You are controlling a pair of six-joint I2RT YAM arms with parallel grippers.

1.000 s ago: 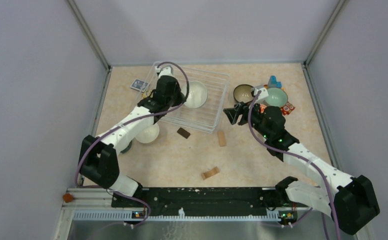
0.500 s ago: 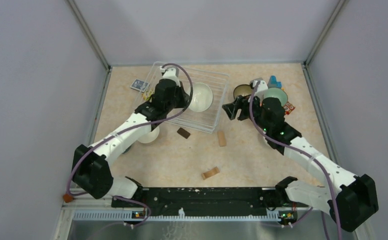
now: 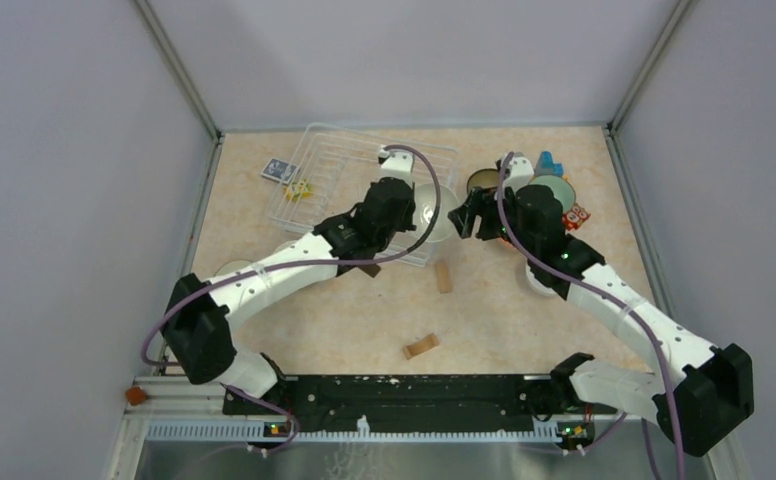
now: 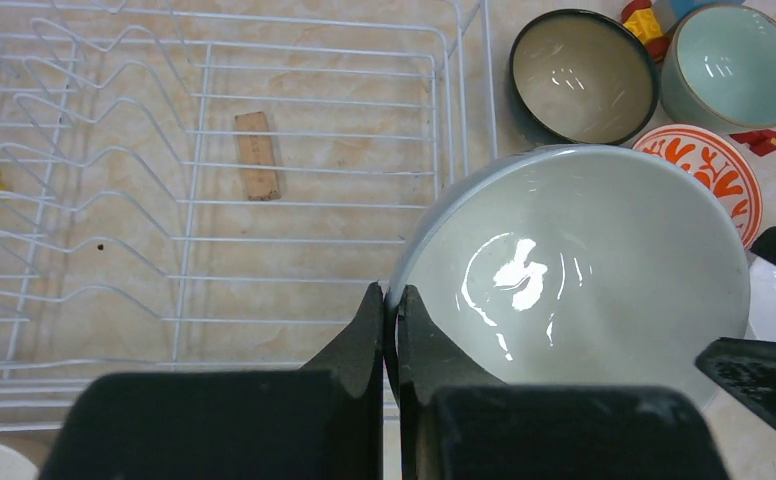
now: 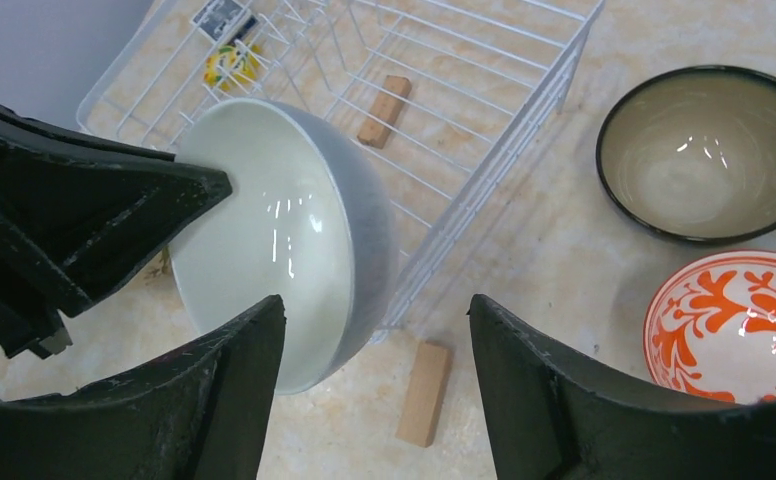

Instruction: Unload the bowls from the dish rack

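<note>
My left gripper [image 4: 391, 300] is shut on the rim of a pale grey-white bowl [image 4: 574, 270], held tilted above the right edge of the white wire dish rack [image 4: 207, 180]. From above, that bowl [image 3: 434, 212] hangs between my left gripper [image 3: 416, 215] and my right gripper [image 3: 467, 215]. In the right wrist view, the right gripper [image 5: 376, 320] is open, its fingers either side of the bowl's [image 5: 294, 240] lower edge without touching it. No bowl shows inside the dish rack [image 3: 344, 160].
Right of the rack sit a dark-rimmed beige bowl [image 3: 484, 181], a pale green bowl [image 4: 732, 65] and an orange-patterned bowl [image 5: 739, 325]. Wooden blocks [image 3: 444, 277] [image 3: 421, 346] lie in front. One block [image 4: 257, 155] shows through the rack's wires. A blue card [image 3: 280, 170] lies at the rack's left.
The left arm has carried the bowl from the middle of the rack to its right edge. The right gripper has opened wider.
</note>
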